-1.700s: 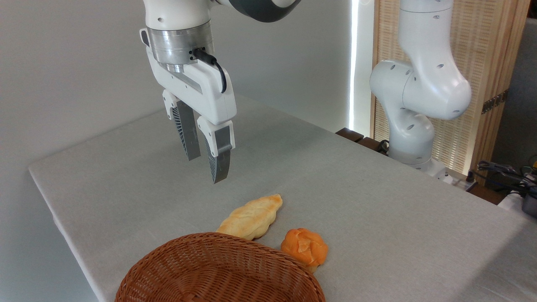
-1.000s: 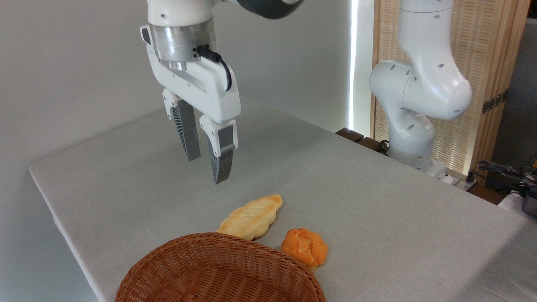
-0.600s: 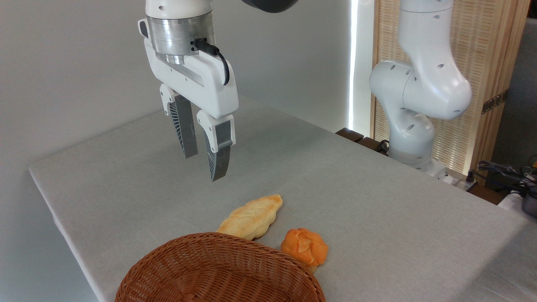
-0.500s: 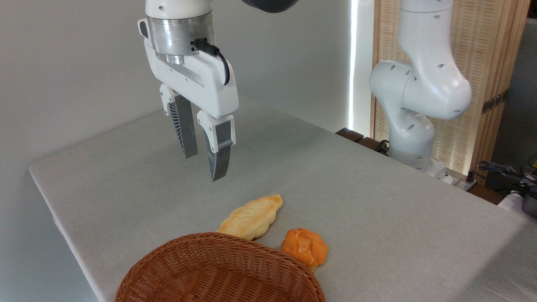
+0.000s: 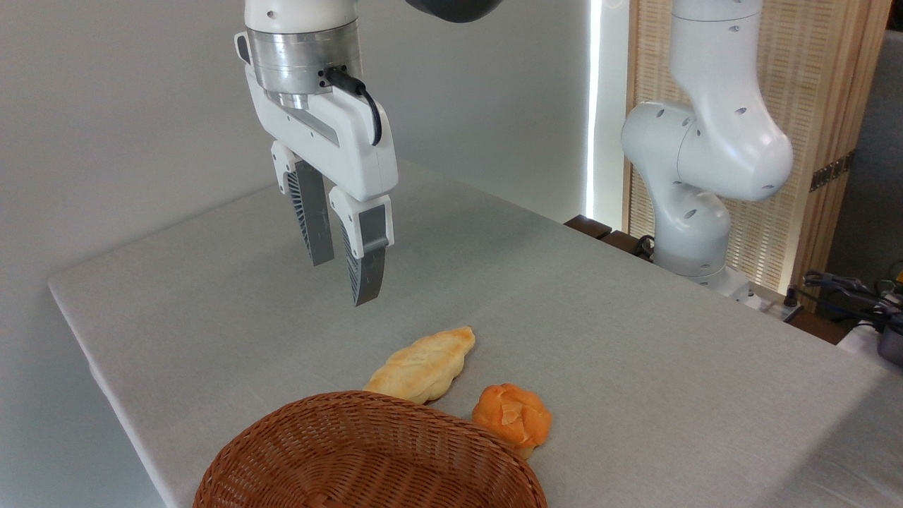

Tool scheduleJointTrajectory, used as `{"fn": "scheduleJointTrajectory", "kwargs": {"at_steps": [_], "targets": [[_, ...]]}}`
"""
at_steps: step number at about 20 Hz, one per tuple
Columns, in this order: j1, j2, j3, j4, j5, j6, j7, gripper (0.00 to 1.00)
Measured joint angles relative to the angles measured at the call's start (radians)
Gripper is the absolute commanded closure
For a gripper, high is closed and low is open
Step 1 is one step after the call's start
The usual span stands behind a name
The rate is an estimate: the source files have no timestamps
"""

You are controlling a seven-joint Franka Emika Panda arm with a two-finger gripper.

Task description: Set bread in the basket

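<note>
Grey cloth covers the table (image 5: 635, 339), with a pale wall behind it. Nearest the camera sits the basket (image 5: 367, 458), its woven bowl showing nothing inside as far as the frame reaches. Just past its far rim lies the bread (image 5: 513, 418) on the cloth, close against the wicker, and to its left a pale golden loaf (image 5: 423, 365) lies partly hidden by the rim. Farther back the gripper (image 5: 346, 279) hangs in the air well above the cloth, fingers apart and holding nothing.
</note>
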Motion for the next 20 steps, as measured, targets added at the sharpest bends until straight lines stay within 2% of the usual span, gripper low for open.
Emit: {"fn": "scheduleJointTrajectory", "kwargs": {"at_steps": [5, 10, 14, 16, 20], "targets": [[0.000, 0.000, 0.000, 0.000, 0.000, -0.003, 0.000, 0.00], [0.000, -0.001, 0.001, 0.000, 0.001, -0.109, 0.000, 0.00], [0.001, 0.001, 0.017, -0.029, 0.002, -0.116, 0.000, 0.00], [0.001, -0.004, 0.039, -0.075, 0.006, -0.095, 0.002, 0.00], [0.004, -0.071, 0.079, -0.270, 0.079, 0.040, 0.053, 0.00]]}}
